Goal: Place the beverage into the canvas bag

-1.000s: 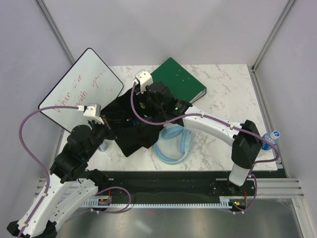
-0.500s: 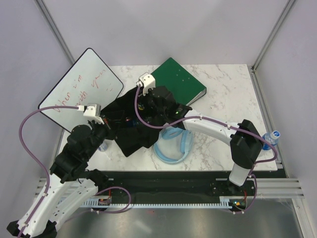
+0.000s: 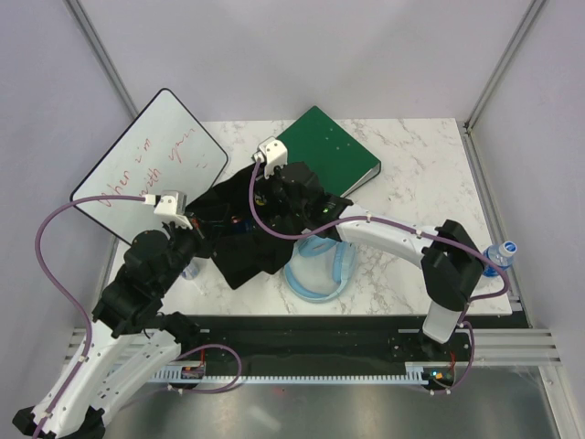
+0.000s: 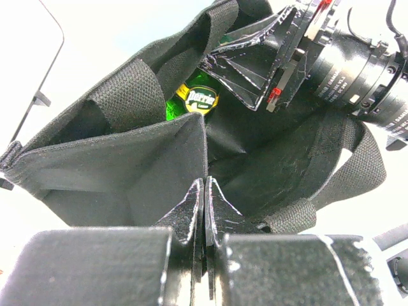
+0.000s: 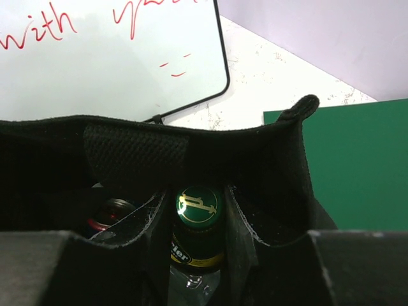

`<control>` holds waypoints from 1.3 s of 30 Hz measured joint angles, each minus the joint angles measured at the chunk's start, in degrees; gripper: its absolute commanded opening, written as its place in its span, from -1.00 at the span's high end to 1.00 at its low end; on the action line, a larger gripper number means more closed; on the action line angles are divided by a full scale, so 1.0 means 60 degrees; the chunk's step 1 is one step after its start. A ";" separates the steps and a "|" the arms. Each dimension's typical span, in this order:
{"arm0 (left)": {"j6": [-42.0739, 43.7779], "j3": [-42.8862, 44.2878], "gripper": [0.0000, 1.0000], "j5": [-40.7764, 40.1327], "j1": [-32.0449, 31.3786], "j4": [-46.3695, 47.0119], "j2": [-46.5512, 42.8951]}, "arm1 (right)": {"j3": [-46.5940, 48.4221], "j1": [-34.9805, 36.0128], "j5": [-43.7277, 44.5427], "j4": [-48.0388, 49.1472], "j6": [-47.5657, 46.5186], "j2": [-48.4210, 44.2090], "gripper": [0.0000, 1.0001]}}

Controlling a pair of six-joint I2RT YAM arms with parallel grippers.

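Right hand (image 5: 194, 220) shifted slightly, beverage (image 5: 198, 205) gripped — inside canvas bag (image 5: 261, 166)

Marble-look tabletop (image 3: 430, 174) boxed in by pale lavender wall panels (image 3: 320, 55)

Aluminium frame posts (image 3: 501, 64) run up the back corners where the panels meet. The near side of the table is edged with a black strip (image 3: 366, 329), then silver slotted rails (image 3: 539, 346), then a dull grey metal plate (image 3: 347, 412) below. Lighting's soft and pretty even all over.
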 measured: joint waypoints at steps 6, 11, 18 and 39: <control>0.0004 0.0000 0.95 0.0007 0.0000 -0.0004 0.0004 | -0.0040 -0.0004 -0.0018 0.0404 -0.0171 0.0138 1.00; 0.0004 0.0000 0.95 0.0004 0.0004 0.0000 0.0011 | 0.0572 -0.0004 -0.0113 0.0382 -0.0484 0.0572 1.00; 0.0000 0.0000 0.95 0.0000 0.0004 0.0004 0.0015 | 0.0809 -0.0007 -0.0419 0.0554 -0.0528 0.0663 1.00; 0.0004 -0.0018 0.95 0.0018 0.0004 0.0007 0.0058 | 0.0277 -0.0022 -0.0390 0.0670 -0.0393 0.1144 1.00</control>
